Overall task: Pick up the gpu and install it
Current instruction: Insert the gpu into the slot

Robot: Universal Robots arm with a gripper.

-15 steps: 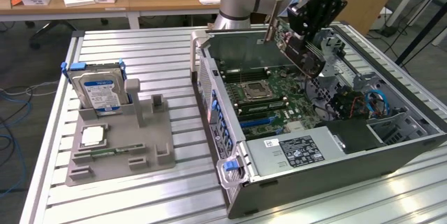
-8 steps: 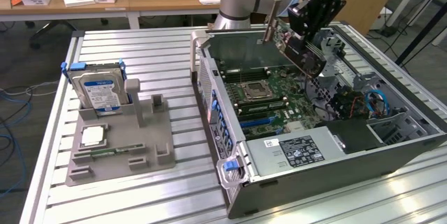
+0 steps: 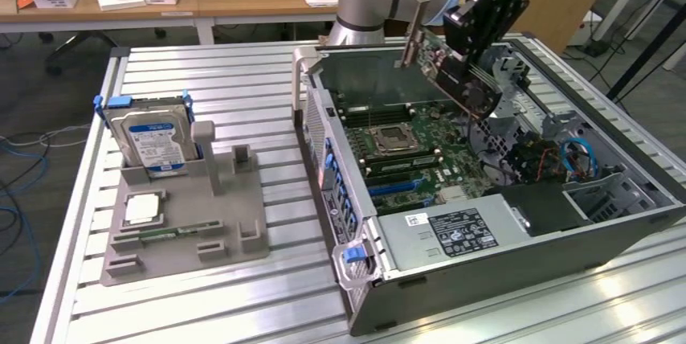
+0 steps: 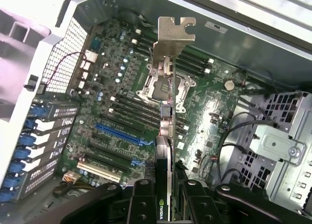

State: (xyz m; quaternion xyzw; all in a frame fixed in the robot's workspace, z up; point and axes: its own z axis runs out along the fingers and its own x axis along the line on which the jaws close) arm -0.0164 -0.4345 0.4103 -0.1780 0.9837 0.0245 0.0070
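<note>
Grips the gpu (image 4: 165,129), a thin flat dark circuit card with a silvery metal end bracket (image 4: 174,36), edge-on in the black two-finger gripper (image 4: 163,197), closed narrowly on the card's upper edge near its middle. Hangs tilted in the air over the open grey metal computer case (image 3: 483,292), bracket end away from the fingers, touching nothing below. Likely to pivot or slip in so slim a pinch on any knock to the bracket.

Just beneath: a green motherboard (image 4: 112,83) with a long blue expansion slot (image 4: 117,133) and a silvery square processor socket (image 4: 157,87). Could scrape components or miss the slot if lowered at this tilt, not squared to it.

Beside these, loose black cables (image 4: 239,129) near a perforated metal cage. Could snag a card corner.

Further off, at the exterior view's left: a blue-labelled silver hard drive (image 3: 156,139) upright in a grey plastic holder tray (image 3: 182,251), well apart from the case. No hazard there.
</note>
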